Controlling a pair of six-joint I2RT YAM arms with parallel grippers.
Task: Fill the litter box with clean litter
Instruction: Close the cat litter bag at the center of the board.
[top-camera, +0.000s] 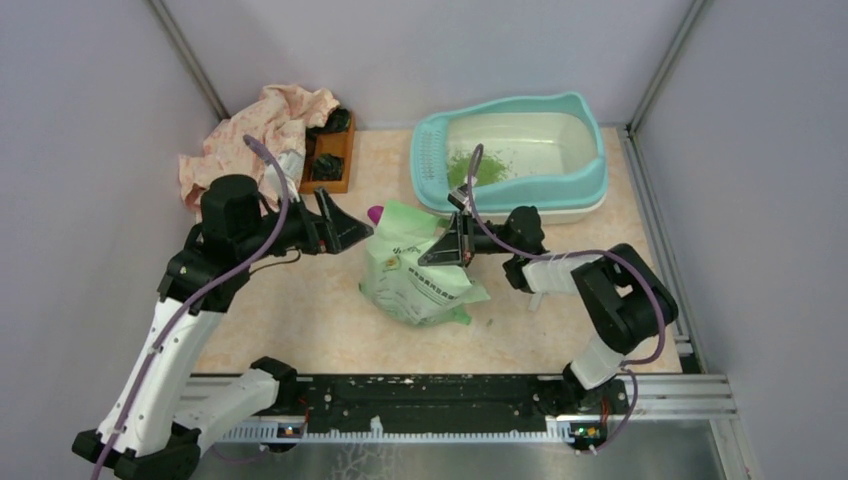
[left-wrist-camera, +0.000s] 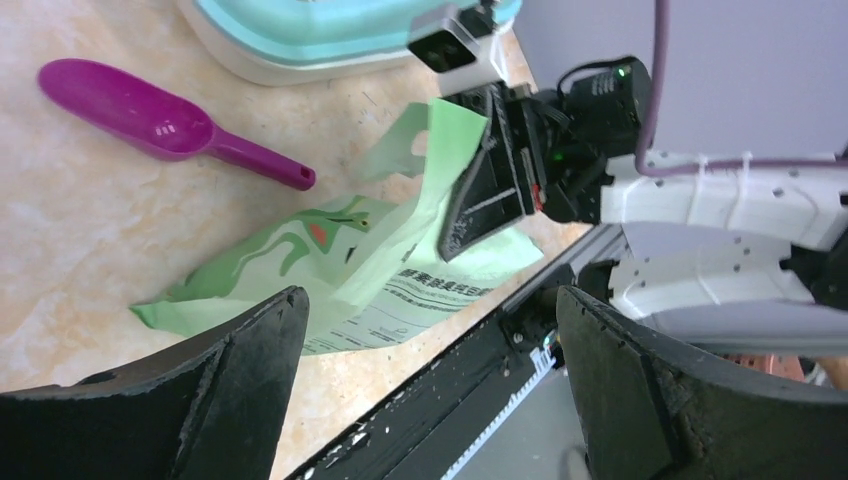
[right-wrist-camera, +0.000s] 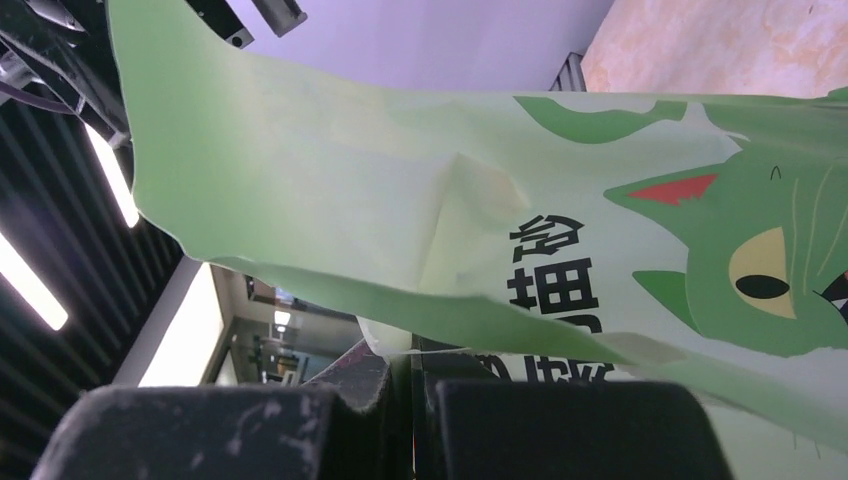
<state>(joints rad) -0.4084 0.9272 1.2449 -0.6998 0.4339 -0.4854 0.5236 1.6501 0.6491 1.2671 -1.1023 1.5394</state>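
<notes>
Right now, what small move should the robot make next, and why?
Probably the left gripper should move in to grasp the bag's free edge. The right gripper is shut on the bag's edge, the left gripper stands open and empty, and only a small patch of clean litter lies in the litter box.

Pale marbled table (top-camera: 300, 310) — carries a teal-rimmed litter box (top-camera: 520, 103) at the back just right of centre, a crumpled green bag (top-camera: 415, 285) mid-surface, a purple scoop (left-wrist-camera: 150, 115) just beside it. Far left, wooden tray (top-camera: 345, 150) against a pink cloth (top-camera: 260, 130) — possibly overlapping its edge.
</notes>
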